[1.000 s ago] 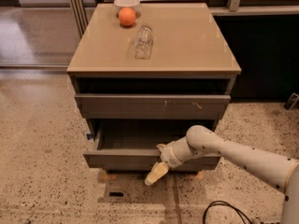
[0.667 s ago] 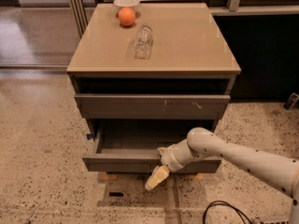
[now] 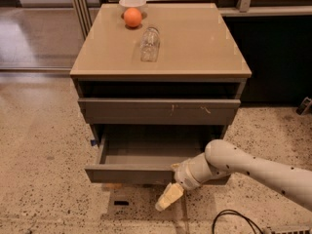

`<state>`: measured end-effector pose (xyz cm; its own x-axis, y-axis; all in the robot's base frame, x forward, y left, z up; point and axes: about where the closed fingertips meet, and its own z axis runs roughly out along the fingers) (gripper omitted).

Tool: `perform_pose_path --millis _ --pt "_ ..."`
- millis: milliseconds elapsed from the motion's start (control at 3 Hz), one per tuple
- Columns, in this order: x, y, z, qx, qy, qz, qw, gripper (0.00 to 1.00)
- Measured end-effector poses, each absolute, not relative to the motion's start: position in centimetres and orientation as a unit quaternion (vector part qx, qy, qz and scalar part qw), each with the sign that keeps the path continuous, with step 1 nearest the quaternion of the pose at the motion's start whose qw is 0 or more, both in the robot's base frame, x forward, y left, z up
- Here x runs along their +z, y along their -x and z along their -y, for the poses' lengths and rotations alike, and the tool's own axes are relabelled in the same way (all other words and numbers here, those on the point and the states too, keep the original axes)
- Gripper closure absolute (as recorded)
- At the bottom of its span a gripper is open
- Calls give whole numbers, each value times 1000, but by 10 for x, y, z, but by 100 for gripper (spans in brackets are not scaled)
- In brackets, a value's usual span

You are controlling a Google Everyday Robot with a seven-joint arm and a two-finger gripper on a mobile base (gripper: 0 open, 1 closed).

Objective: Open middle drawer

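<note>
Speckled floor (image 3: 44,145) under tan-topped cabinet (image 3: 195,48). Middle drawer (image 3: 131,173) at lower centre, standing pulled out, tray exposed, beneath scratched drawer front (image 3: 158,111). Gripper (image 3: 173,183) against the open front's right part; it is spread open.

Speckled terrazzo floor (image 3: 44,179) surrounds a tan-topped cabinet (image 3: 195,43), with what may be a dark panel (image 3: 273,57) behind.

Soft overhead light glazes the tabletop (image 3: 195,48) and the pincer (image 3: 169,197) below the shadowed middle drawer (image 3: 129,173).
</note>
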<state>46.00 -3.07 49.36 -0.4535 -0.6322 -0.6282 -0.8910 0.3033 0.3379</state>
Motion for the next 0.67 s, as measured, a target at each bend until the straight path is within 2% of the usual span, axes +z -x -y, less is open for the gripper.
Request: perform_pose_path --millis 667 --pt "483 -501 25 330 490 -780 206 0"
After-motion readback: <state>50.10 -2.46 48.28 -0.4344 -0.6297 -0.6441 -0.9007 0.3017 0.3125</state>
